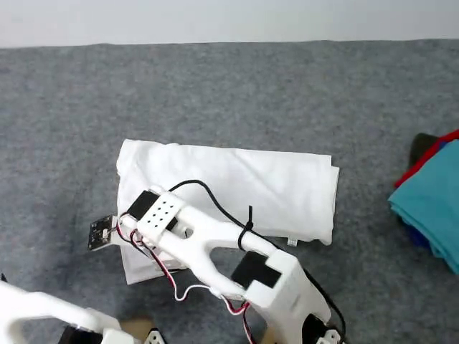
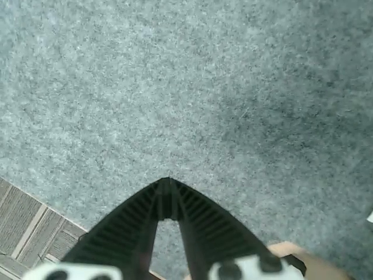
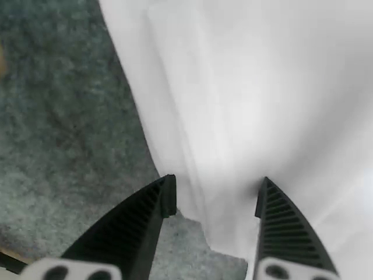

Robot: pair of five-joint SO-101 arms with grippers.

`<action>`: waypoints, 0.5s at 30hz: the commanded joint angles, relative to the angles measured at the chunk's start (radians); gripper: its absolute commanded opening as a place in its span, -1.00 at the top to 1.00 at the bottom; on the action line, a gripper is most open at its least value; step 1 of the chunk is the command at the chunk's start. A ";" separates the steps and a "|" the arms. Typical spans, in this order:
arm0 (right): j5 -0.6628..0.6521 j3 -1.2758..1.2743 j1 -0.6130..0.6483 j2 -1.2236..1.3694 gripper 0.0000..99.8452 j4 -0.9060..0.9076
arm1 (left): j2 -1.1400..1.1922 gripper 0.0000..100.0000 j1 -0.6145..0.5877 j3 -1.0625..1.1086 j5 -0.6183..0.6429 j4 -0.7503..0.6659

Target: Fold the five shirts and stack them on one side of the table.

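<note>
A white shirt (image 1: 272, 186) lies partly folded as a wide rectangle in the middle of the grey mat (image 1: 215, 93). My right gripper (image 3: 215, 198) is open, hanging low over the shirt's (image 3: 262, 87) left front edge, one finger over the cloth and one over the mat. In the high view its arm (image 1: 215, 240) reaches from the front across the shirt's left end. My left gripper (image 2: 168, 182) is shut and empty above bare mat (image 2: 204, 87), its arm (image 1: 43, 308) at the front left corner. A stack of folded shirts with a teal one (image 1: 430, 208) on top sits at the right edge.
Red, blue and dark layers (image 1: 423, 161) show under the teal shirt. The mat's edge and a tiled floor (image 2: 23, 221) appear in the left wrist view. Open mat lies behind and to the left of the white shirt.
</note>
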State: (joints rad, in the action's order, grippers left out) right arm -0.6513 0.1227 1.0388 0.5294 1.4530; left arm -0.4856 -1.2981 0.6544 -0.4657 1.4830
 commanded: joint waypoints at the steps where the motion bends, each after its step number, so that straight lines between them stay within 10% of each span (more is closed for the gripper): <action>1: -0.008 0.046 0.018 0.018 0.53 -0.007 | -0.025 1.00 -0.008 -0.004 -0.006 -0.011; 15: -0.006 0.043 0.058 0.079 0.54 0.002 | -0.025 1.00 -0.041 -0.004 -0.008 -0.014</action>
State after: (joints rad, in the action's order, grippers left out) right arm -0.6513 0.1519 1.0664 0.5769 1.4561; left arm -0.4856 -1.3165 0.6544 -0.4687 1.4830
